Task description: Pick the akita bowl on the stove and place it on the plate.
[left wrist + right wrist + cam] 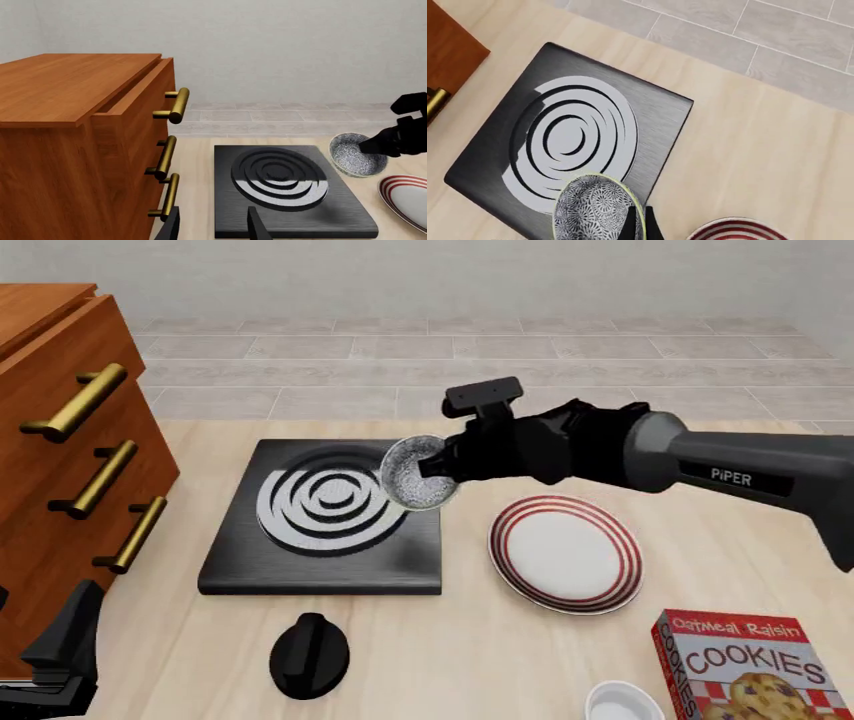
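The small round akita bowl [419,472], speckled grey-white inside with a black-and-white patterned outer wall, is grasped at its rim by the right gripper [441,468] and is held tilted in the air above the right edge of the flat square black stove [320,558], short of the round white red-ringed plate [566,552]; this pose is judged to suit carriage toward the plate. The left gripper [212,225] is seen with its jaws parted and nothing between them, parked low beside the orange wooden drawer cabinet [73,130] with brass handles. A pale wood-grain table [441,660] bears everything; a grey tiled floor [400,350] and plain wall are seen beyond.
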Tool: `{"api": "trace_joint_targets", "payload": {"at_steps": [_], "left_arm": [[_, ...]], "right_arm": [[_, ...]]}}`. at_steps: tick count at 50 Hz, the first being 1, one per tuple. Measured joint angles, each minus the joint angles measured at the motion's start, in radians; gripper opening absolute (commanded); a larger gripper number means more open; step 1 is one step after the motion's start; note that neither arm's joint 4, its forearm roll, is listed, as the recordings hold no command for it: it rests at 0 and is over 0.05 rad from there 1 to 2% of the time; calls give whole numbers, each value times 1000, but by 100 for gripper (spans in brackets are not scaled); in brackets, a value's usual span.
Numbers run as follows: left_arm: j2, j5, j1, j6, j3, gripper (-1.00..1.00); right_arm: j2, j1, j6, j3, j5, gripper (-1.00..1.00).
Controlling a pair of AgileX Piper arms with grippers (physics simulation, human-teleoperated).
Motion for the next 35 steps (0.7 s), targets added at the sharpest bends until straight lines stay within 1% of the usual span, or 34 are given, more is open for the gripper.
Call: {"api": "trace_joint_targets", "payload": {"at_steps": [15,35], "left_arm": [[0,0,0,0,0,100],[0,0,0,0,0,100]], "right_arm": [[-60,-29,32,107,-64,-100],[-123,-76,51,222,-127,-100]]}}
